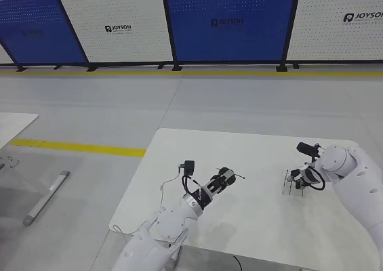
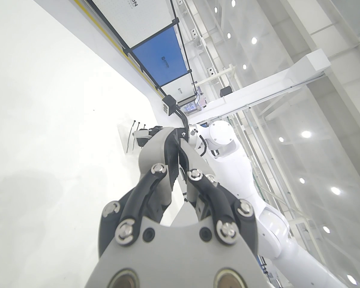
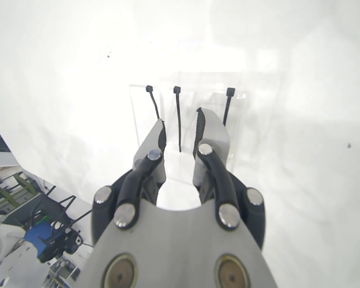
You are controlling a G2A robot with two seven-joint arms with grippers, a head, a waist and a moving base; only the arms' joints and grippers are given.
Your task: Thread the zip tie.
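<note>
A: How is the robot set over the white desk (image 1: 259,152)?

B: Its left claw (image 2: 180,135) hangs above the middle of the desk with its pads pressed together. In the top view a thin dark line shows at its tip. That may be a tie, but it is too small to tell. The right claw (image 3: 180,114) is on the robot's right, at the clear stand (image 3: 139,112), with its fingers spread.

A: And the zip ties (image 3: 227,107)?

B: Three stand in the clear stand, heads uppermost. The middle zip tie (image 3: 178,118) lies in the gap between the spread fingers and seems to touch neither.

A: What might go wrong from here?

B: Each fingertip is just beside an outer tie, so closing could catch a neighbour or drag it along. The stand looks light, and a sideways nudge from the claw might shift or tip it. The strap is thin and bendy, so an off-centre pinch could let it flex away and slip from the pads
</note>
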